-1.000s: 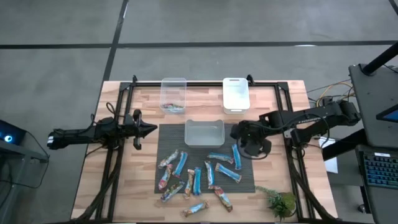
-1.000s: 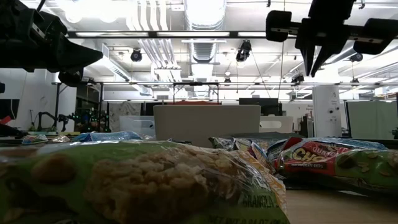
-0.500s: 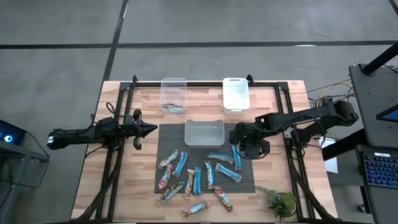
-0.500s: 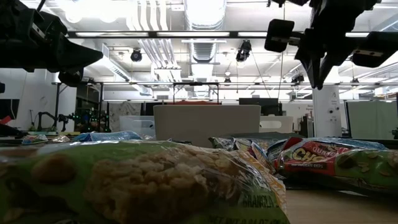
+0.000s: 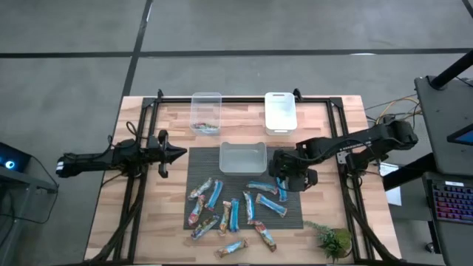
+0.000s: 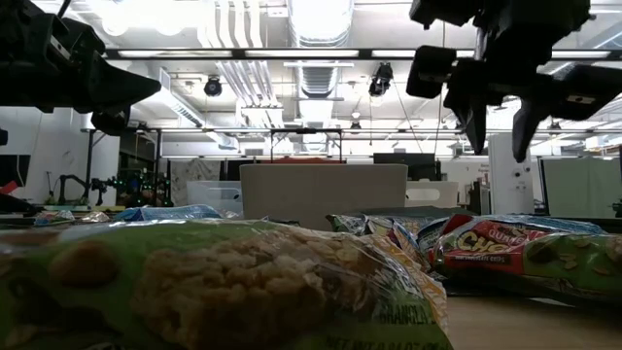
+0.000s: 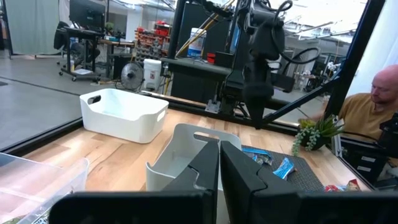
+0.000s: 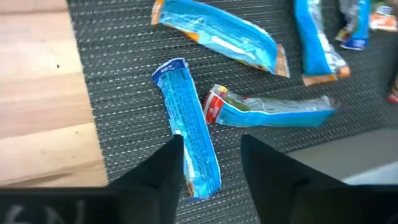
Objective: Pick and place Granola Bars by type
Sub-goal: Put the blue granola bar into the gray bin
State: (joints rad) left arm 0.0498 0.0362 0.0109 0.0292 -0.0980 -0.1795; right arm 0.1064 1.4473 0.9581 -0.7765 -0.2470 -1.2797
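Dark mat (image 8: 124,74): right fingers (image 8: 163,174) spread, partly hiding a blue bar (image 8: 186,134); left fingers (image 7: 205,168) pressed together.

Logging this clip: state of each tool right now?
Left tool: shut, holding nothing, parked at table's left.
Right tool: open, empty, above a blue bar.
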